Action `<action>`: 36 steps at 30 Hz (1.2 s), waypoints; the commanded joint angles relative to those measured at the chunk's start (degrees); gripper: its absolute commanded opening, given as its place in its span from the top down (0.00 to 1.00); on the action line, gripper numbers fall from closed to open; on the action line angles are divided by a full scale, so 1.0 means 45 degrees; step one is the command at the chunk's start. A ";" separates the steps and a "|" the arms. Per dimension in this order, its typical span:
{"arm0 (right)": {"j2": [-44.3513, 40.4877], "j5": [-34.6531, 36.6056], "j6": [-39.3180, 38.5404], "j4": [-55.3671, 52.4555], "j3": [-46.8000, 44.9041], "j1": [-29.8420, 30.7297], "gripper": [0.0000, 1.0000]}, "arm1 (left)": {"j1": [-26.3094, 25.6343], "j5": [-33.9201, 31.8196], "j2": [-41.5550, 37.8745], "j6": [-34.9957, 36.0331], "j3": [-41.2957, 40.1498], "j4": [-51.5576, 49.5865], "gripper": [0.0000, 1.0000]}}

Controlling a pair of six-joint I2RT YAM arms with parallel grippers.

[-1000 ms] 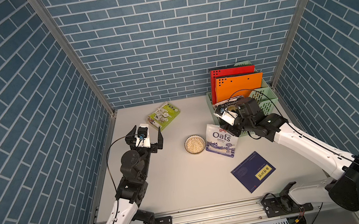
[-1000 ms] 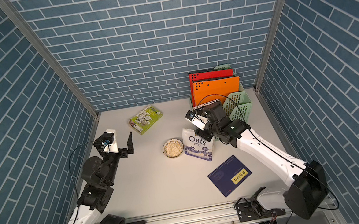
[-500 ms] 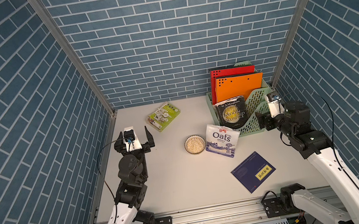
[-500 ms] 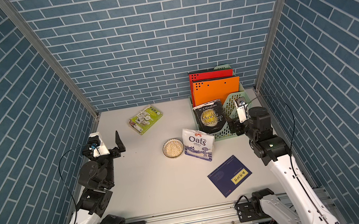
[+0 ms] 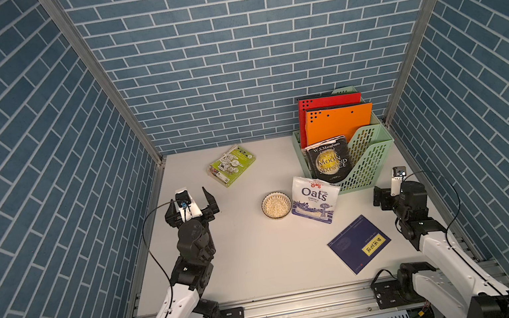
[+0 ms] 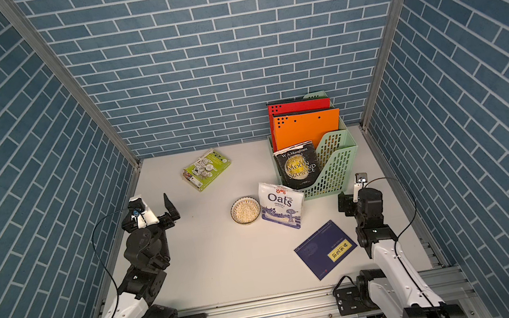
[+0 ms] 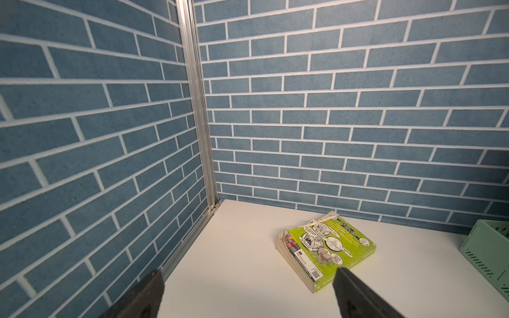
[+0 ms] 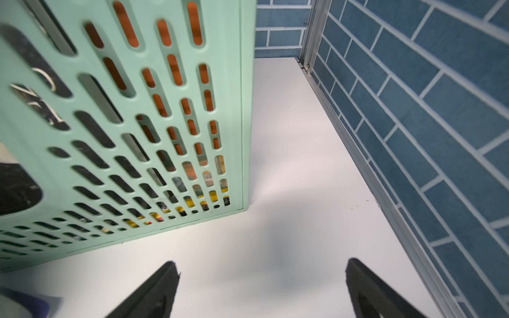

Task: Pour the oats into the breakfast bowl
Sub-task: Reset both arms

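The breakfast bowl [image 5: 276,205] [image 6: 245,210] sits mid-table, patterned and dark-rimmed, with pale flakes inside. Right beside it the white oats pouch [image 5: 314,199] [image 6: 282,205] stands printed side up, its top against the front of the file holder. Neither gripper touches them. My left gripper [image 5: 189,201] [image 7: 248,274] hovers open and empty near the left wall, well left of the bowl. My right gripper [image 5: 391,192] [image 8: 261,264] is open and empty over bare table by the right wall, right of the pouch.
A mint file holder [image 5: 371,150] [image 8: 115,115] at the back right holds red and orange folders and a black book [image 5: 328,159]. A green-covered book [image 5: 232,164] [image 7: 327,252] lies at the back left. A navy booklet [image 5: 359,243] lies front right. Brick walls close three sides.
My right arm has drawn back from the pouch and file holder to the right wall, and its jaws have spread wide. My left arm has drifted a little left and toward the front.
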 commanded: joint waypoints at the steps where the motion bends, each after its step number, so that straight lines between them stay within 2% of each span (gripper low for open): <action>1: 0.1014 0.0379 0.0100 0.4839 -0.0800 -0.0028 0.02 | 0.0169 -0.0603 0.0091 -0.0400 -0.0266 0.0971 0.00; 9: 0.4383 -0.0273 -0.0523 1.1976 -0.2362 -0.0018 0.00 | 0.0693 -0.0977 0.0693 -0.0815 -0.0733 0.1575 0.01; 13: 0.5832 -0.1054 -0.0432 1.3586 -0.2283 0.0008 0.00 | 0.1403 -0.0598 0.1137 -0.1546 -0.0953 0.1918 0.01; 18: 0.8473 -0.1411 -0.0586 1.8330 -0.3324 0.0207 0.00 | 0.2002 -0.0369 0.1834 -0.1804 -0.1026 0.2340 0.01; 22: 0.8262 -0.1633 -0.0787 1.7163 -0.2748 0.0284 0.00 | 0.2480 -0.0085 0.2385 -0.1779 -0.1167 0.2754 0.00; 26: 0.8290 -0.1194 -0.0722 1.4090 -0.1219 0.0387 0.00 | 0.2941 0.0553 0.3383 -0.1559 -0.1476 0.3616 0.01; 32: 0.8300 -0.1093 -0.0780 1.4131 -0.1223 0.0499 0.00 | 0.3392 0.2385 0.5580 -0.0438 -0.2543 0.7036 0.01; 36: 0.8290 -0.1083 -0.0780 1.4137 -0.1223 0.0499 0.00 | 0.3610 0.3661 0.7375 -0.0492 -0.2980 0.9269 0.00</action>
